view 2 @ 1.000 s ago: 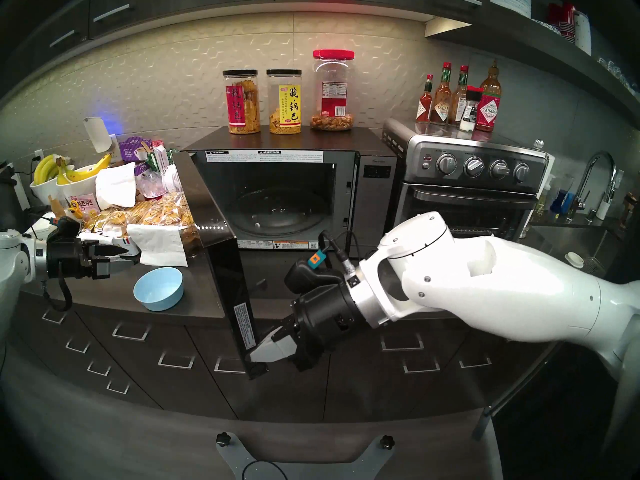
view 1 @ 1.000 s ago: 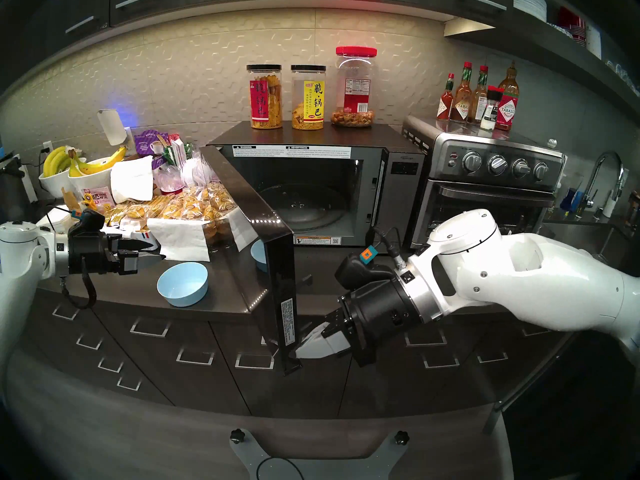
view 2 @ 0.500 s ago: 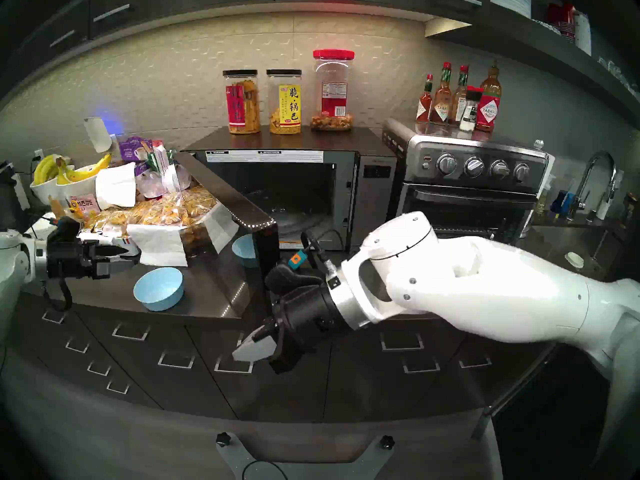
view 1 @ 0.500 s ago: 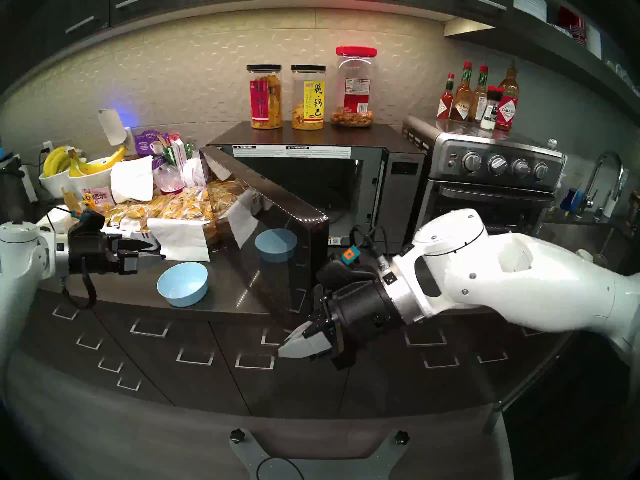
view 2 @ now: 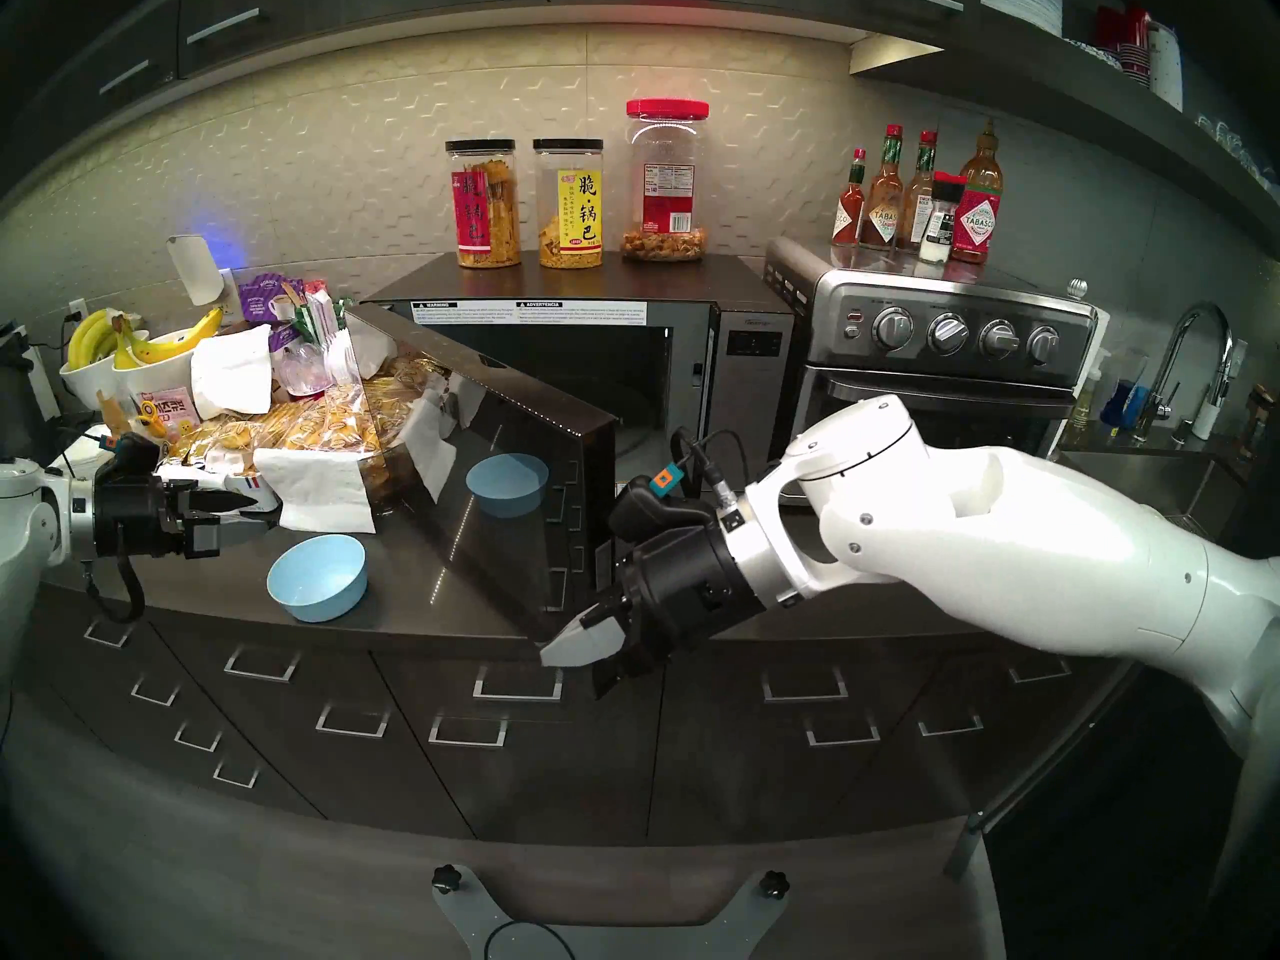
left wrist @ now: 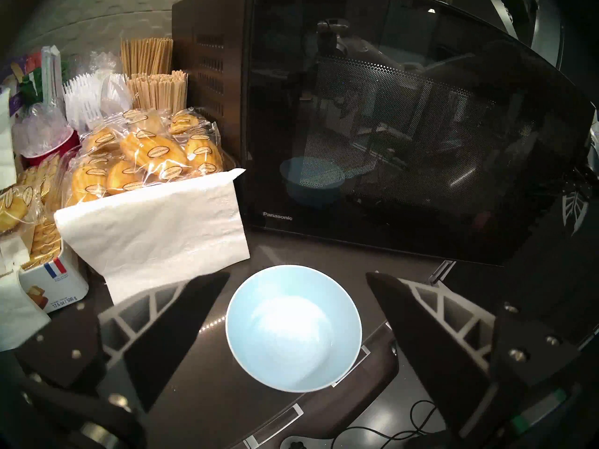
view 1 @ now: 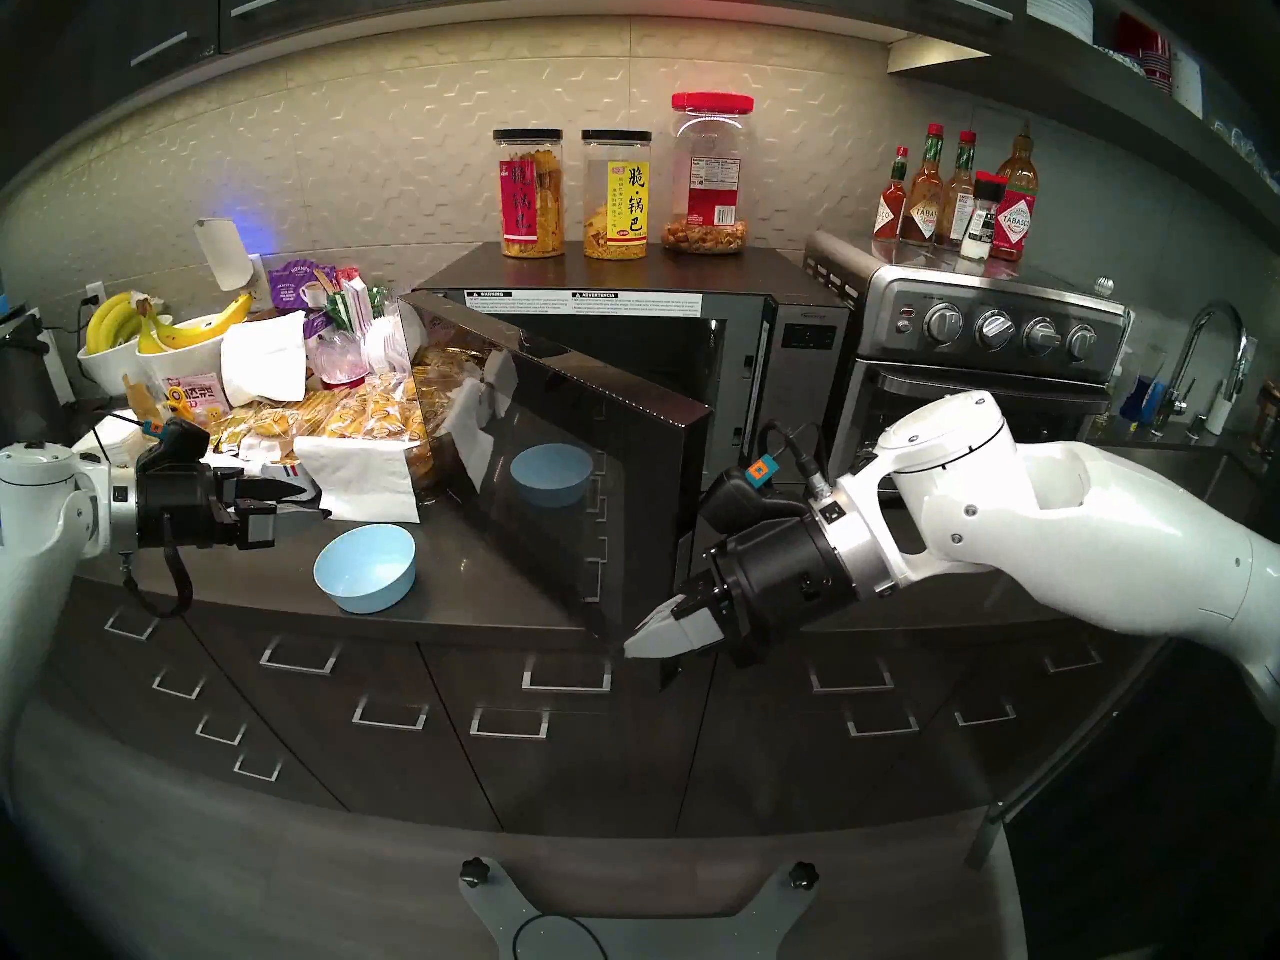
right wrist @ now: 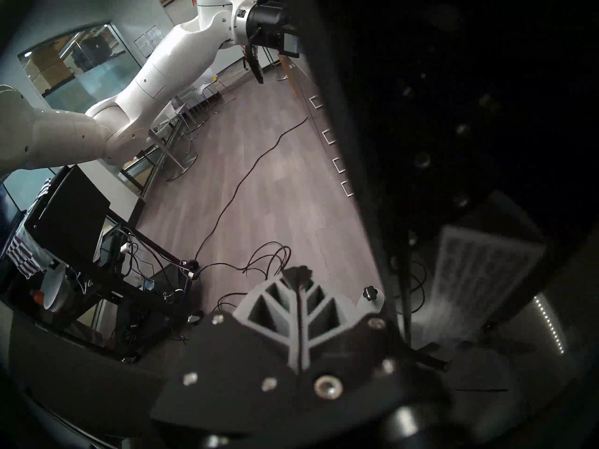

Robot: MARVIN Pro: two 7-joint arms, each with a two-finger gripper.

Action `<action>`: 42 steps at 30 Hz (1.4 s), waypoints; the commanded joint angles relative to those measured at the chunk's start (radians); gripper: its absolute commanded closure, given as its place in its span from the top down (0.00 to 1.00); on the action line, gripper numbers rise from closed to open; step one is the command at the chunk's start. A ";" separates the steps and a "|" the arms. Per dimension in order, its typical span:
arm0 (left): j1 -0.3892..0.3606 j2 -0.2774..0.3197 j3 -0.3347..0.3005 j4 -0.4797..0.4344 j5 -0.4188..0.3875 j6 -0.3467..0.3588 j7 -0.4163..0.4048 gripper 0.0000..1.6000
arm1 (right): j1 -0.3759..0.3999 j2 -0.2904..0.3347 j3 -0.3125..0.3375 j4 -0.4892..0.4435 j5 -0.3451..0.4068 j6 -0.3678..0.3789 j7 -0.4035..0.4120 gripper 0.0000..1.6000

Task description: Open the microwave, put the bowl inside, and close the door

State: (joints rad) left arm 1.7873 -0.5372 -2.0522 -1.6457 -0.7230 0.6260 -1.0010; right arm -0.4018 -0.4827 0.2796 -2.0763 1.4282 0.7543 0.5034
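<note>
The fingers of the left gripper (view 1: 305,498) are seen spread apart and empty in the head stereo left view, held level above the bench (view 1: 471,584) just left of the bowl (view 1: 365,567). The fingers of the right gripper (view 1: 634,645) are pressed together with nothing between them, their pale tips at the lower free corner of the door (view 1: 554,480). The door is seen standing at an angle, partly open, on the microwave (view 1: 807,356); the bowl is mirrored in its glossy glass. "WARNING" and "ADVERTENCIA" are read on the strip above the cavity. On the microwave top, two jars (view 1: 530,193) with Chinese lettering are set beside a red-lidded jar (view 1: 710,172). "TABASCO" is read on the sauce bottles (view 1: 1015,196) on the toaster oven (view 1: 983,370).

In the head stereo right view, the same layout is shown: the bowl (view 2: 317,577) sits upright on the bench, outside the microwave.

In the left wrist view, the bowl (left wrist: 293,328) is framed between the two dark fingers (left wrist: 181,322), untouched. "Panasonic" is read at the door's (left wrist: 405,130) lower left corner. Wrapped madeleines (left wrist: 146,153) are heaped beside it, and "17.6 oz / 500 g" is printed on their box (left wrist: 53,283).

In the right wrist view, the closed fingers (right wrist: 275,309) are seen beside the dark door edge (right wrist: 372,147); whether they touch it cannot be told.
</note>
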 commanded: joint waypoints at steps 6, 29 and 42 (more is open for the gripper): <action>-0.007 0.005 -0.015 -0.005 -0.002 0.000 0.000 1.00 | 0.048 0.081 0.037 0.099 -0.022 0.022 0.166 0.00; -0.006 0.004 -0.015 -0.006 -0.002 0.000 0.001 1.00 | 0.062 -0.018 0.032 0.304 -0.197 0.005 0.311 0.00; -0.007 0.005 -0.014 -0.005 -0.002 0.000 0.000 1.00 | 0.075 -0.186 0.008 0.366 -0.213 -0.023 0.196 0.00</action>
State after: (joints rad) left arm 1.7873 -0.5372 -2.0518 -1.6457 -0.7230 0.6260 -1.0010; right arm -0.3497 -0.5585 0.2912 -1.7289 1.2037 0.7431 0.7361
